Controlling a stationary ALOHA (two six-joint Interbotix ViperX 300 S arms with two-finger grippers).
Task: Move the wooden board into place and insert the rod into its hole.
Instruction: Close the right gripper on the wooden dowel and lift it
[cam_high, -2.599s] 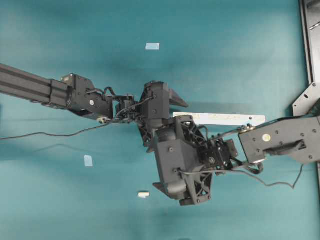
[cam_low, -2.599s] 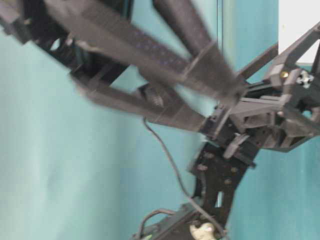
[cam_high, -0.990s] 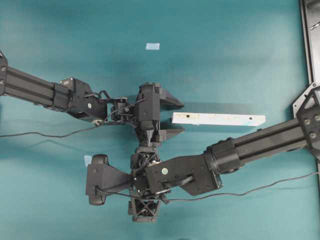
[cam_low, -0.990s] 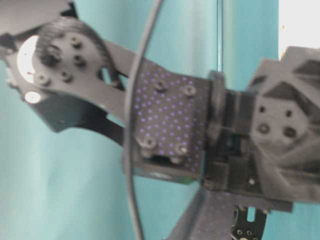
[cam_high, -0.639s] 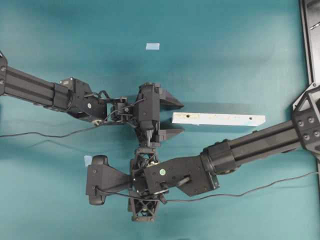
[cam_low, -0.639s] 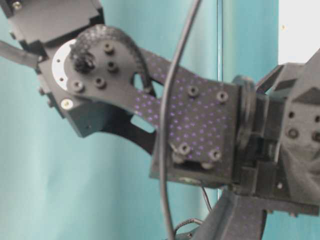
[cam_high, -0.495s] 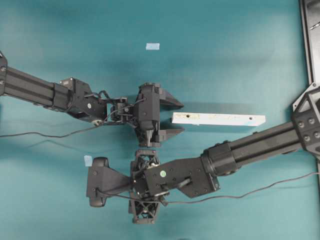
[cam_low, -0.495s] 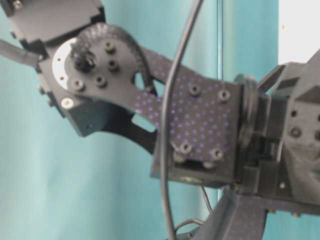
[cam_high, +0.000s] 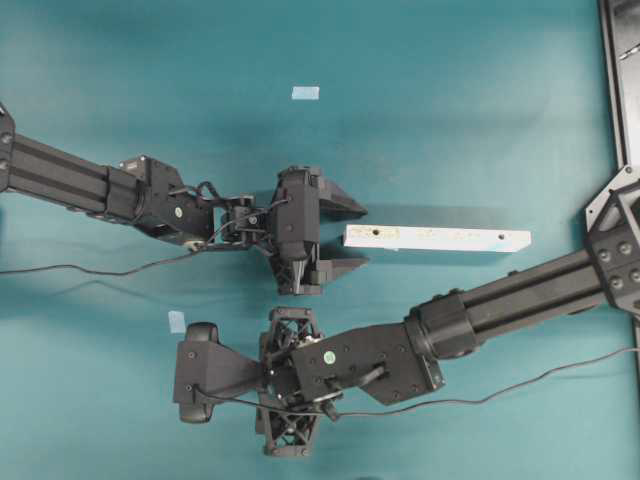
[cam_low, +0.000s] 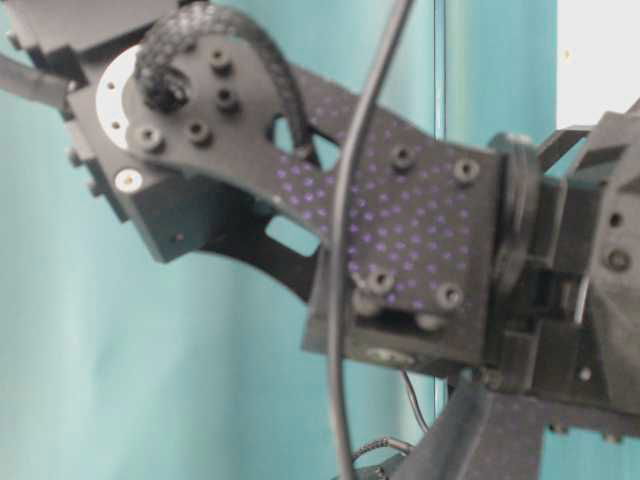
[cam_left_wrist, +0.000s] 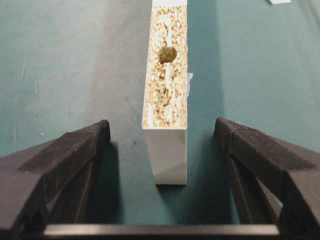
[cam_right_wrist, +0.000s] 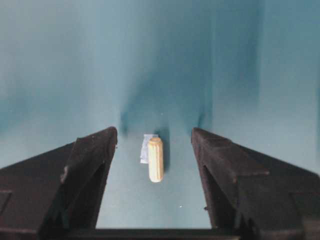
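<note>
The wooden board (cam_high: 437, 238) lies flat on the teal table, pale and speckled, with a dark hole (cam_left_wrist: 167, 54) near its left end. My left gripper (cam_high: 350, 236) is open, and the board's end (cam_left_wrist: 166, 150) sits between its fingertips without touching them. The rod (cam_right_wrist: 155, 159), a short cream peg, lies on the table beside a pale tape square (cam_right_wrist: 145, 148). My right gripper (cam_right_wrist: 155, 134) is open over it, one finger on each side, clear of the peg. In the overhead view the right wrist (cam_high: 300, 375) hides the rod.
Two pale-blue tape squares (cam_high: 305, 93) (cam_high: 177, 321) lie on the cloth. A black metal frame (cam_high: 615, 80) runs along the right edge. A cable (cam_high: 100, 268) trails left from the left arm. The right arm (cam_low: 400, 240) fills the table-level view.
The right arm has swung from above the board's left end to the front left, over the rod, then shifted slightly toward the front edge. The left gripper has hardly moved.
</note>
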